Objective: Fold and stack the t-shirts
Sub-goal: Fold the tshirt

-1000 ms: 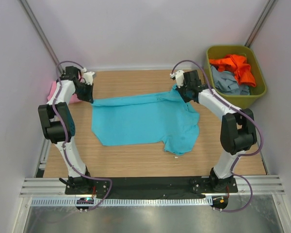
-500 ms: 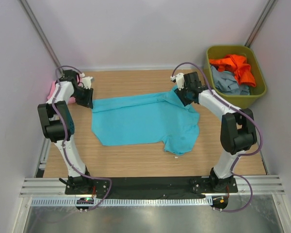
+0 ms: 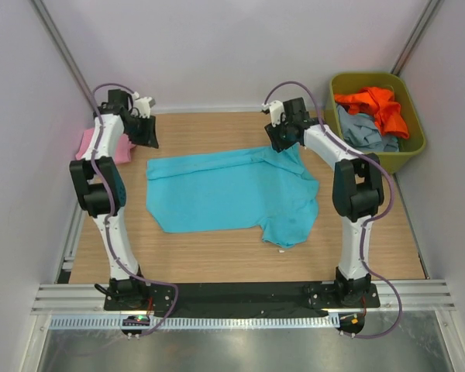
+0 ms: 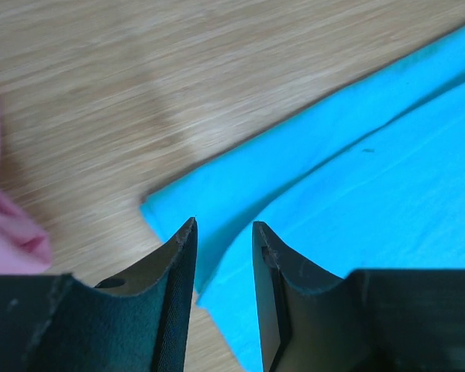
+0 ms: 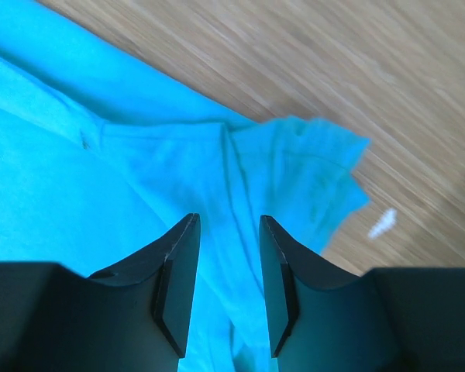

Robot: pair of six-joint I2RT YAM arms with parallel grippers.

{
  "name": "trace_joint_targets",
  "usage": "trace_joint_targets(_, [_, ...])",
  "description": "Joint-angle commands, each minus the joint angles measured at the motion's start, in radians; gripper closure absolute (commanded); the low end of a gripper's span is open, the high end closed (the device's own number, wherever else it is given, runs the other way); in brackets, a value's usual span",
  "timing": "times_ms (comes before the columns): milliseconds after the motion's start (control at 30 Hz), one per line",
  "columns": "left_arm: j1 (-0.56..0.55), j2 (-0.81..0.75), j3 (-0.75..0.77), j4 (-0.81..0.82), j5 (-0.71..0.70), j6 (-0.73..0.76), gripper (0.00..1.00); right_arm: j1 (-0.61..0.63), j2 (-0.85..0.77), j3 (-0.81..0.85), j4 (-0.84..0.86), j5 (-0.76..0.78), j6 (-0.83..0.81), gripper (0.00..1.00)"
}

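A large turquoise t-shirt (image 3: pixel 225 194) lies spread on the wooden table, its back edge folded over towards the front. My left gripper (image 3: pixel 149 137) hangs open just behind the shirt's back left corner (image 4: pixel 178 203), with nothing between its fingers (image 4: pixel 178 263). My right gripper (image 3: pixel 276 142) is open above the back right sleeve (image 5: pixel 302 167), which lies crumpled on the wood. A pink t-shirt (image 3: pixel 93 144) sits at the left edge and shows as well in the left wrist view (image 4: pixel 8 225). An orange t-shirt (image 3: pixel 374 103) and a grey-blue one (image 3: pixel 363 132) lie in the bin.
The olive-green bin (image 3: pixel 413 130) stands at the back right, off the table's corner. A small white scrap (image 3: pixel 281 249) lies on the wood in front of the turquoise shirt, and another scrap (image 5: pixel 384 223) lies beside the sleeve. Walls close in on three sides.
Both grippers have opened and let go of the turquoise shirt's back edge, then drawn back towards the rear of the table. The shirt stays where it was laid.
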State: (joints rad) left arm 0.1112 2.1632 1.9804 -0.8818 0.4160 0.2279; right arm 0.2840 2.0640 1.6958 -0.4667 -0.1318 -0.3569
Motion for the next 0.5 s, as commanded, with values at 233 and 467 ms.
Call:
trace_joint_targets(233, [-0.085,0.101,0.066,-0.042,0.09,-0.059,0.67,0.012,0.119,0.162,-0.047,-0.129,0.067,0.57])
trace_joint_targets(467, [-0.096,0.113,0.054,-0.068,0.109,-0.048,0.69,0.012,0.148,0.159,-0.036,-0.129,0.065,0.56])
